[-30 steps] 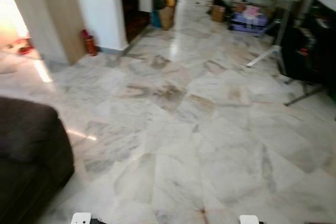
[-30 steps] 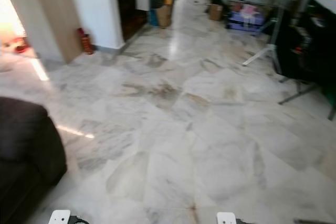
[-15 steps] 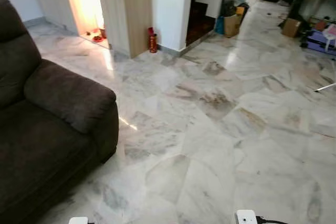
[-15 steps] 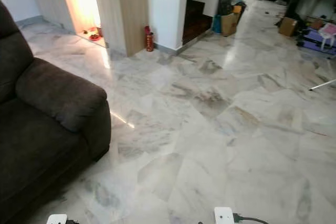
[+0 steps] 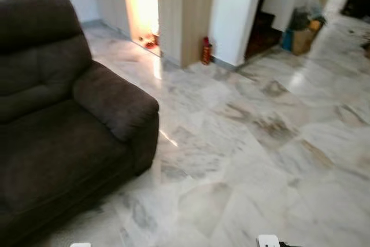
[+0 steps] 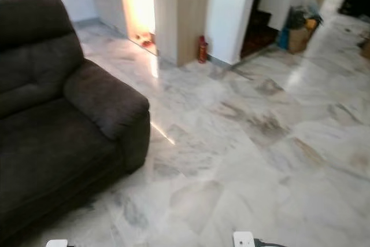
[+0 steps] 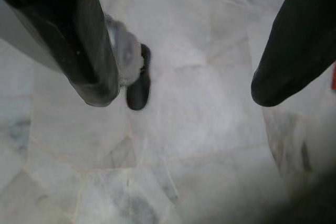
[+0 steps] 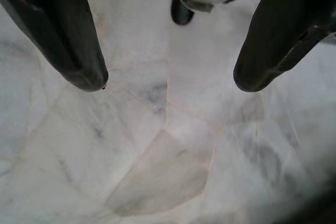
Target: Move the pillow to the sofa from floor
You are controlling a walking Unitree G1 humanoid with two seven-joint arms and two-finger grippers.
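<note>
Sofa [image 5: 63, 114] had swung into view at nine o'clock as the camera turned; left gripper [image 7: 184, 90] and right gripper [image 8: 168, 80] hung spread, empty, pillow unfound

No readable text, labels, numbers or signs anywhere

The plush fabric sofa [image 5: 63, 120] was dark brown. The polished marble floor [image 5: 260, 143] ran white with grey and brownish veins. A small cylinder [image 5: 206, 51] showed red beside a white pillar [image 5: 237, 10], and the wood-panelled wall [image 5: 193, 10] was pale tan.
</note>
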